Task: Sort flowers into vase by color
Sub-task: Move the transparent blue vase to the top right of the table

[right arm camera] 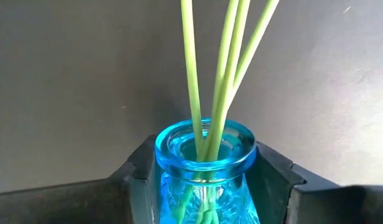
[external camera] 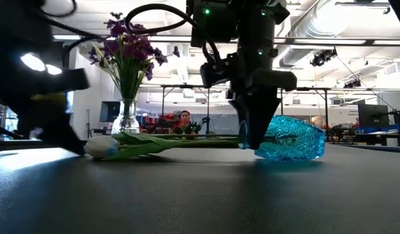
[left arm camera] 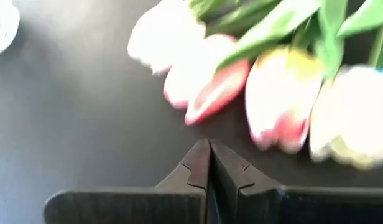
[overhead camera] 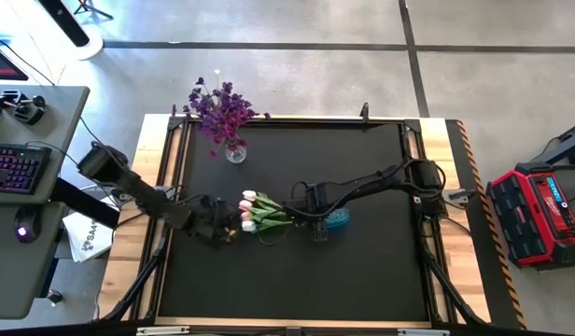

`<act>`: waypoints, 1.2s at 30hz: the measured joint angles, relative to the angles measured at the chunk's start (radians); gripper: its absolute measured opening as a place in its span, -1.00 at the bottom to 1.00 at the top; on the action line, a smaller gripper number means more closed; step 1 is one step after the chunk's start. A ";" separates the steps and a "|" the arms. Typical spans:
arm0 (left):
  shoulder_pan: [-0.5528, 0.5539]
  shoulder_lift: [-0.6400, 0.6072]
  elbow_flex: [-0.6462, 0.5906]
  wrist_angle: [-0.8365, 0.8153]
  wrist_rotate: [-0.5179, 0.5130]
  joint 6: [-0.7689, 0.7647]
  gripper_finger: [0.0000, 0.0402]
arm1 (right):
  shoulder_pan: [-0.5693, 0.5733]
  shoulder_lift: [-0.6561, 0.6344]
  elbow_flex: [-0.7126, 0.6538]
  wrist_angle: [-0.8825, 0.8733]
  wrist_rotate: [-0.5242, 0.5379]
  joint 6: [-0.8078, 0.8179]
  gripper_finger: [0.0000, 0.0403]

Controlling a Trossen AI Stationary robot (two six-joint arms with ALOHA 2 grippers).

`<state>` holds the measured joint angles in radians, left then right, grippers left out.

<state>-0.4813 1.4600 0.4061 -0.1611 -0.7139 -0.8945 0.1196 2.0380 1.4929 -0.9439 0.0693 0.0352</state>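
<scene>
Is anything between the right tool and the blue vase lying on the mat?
Nothing visible. The right tool already straddles the neck of the blue vase, a finger on each side, with the tulip stems running out of its mouth.

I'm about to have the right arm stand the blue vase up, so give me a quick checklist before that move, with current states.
1. Right gripper around the blue vase neck: ok, a finger sits on each side.
2. Grip fully closed on the glass: cannot tell.
3. Tulip stems in the vase mouth: ok, several run into it.
4. Vase posture: not ok, it lies on its side on the mat.
5. Left gripper clear of the tulips: not ok, it is shut and right by the buds.
6. Purple flowers in the clear vase out of the way: ok, upright at the mat's far edge.
</scene>
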 joint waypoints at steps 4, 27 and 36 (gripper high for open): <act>0.069 0.083 0.001 0.232 -0.016 0.210 -1.00 | 0.009 0.000 -0.001 -0.013 -0.018 0.018 -0.30; 0.128 0.139 0.333 0.418 0.054 0.747 -1.00 | 0.125 -0.220 -0.177 0.110 0.044 0.266 -0.42; 0.159 0.092 0.597 0.229 0.158 0.961 -1.00 | 0.165 -0.530 -0.563 0.408 0.142 0.506 -0.42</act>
<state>-0.3223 1.5524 1.0032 0.0683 -0.5561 0.0663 0.2847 1.5085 0.9300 -0.5355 0.2109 0.5415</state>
